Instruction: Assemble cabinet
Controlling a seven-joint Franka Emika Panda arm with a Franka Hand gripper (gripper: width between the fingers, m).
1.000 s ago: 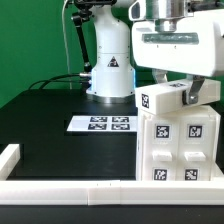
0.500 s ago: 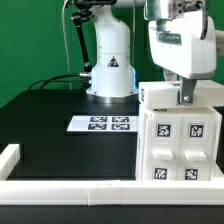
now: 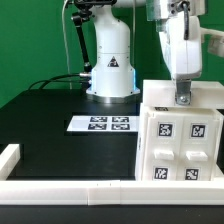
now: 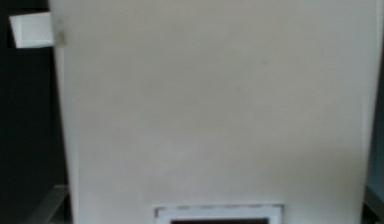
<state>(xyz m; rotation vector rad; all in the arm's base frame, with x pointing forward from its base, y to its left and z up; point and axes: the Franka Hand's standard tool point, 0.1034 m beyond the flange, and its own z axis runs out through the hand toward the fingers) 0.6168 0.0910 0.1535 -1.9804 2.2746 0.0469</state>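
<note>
The cabinet (image 3: 180, 145) is a tall white box at the exterior view's right, with several black-and-white tags on its front. Its white top panel (image 3: 158, 95) lies flat and square on the body. My gripper (image 3: 183, 97) comes straight down from above, turned edge-on, and one grey finger (image 3: 183, 94) lies against the panel's front edge. It looks shut on the panel. The wrist view is filled by a plain white face of the cabinet (image 4: 207, 110), with part of a tag (image 4: 215, 214) at one edge. My fingers show faintly at the lower corners there.
The marker board (image 3: 101, 124) lies flat on the black table left of the cabinet. The arm's white base (image 3: 110, 65) stands behind it, with cables (image 3: 55, 82) to its left. A low white border wall (image 3: 70, 187) runs along the front and left corner.
My gripper has turned about its vertical axis from broadside to edge-on. The top panel turned with it, from skewed with a tagged side showing to square on the body.
</note>
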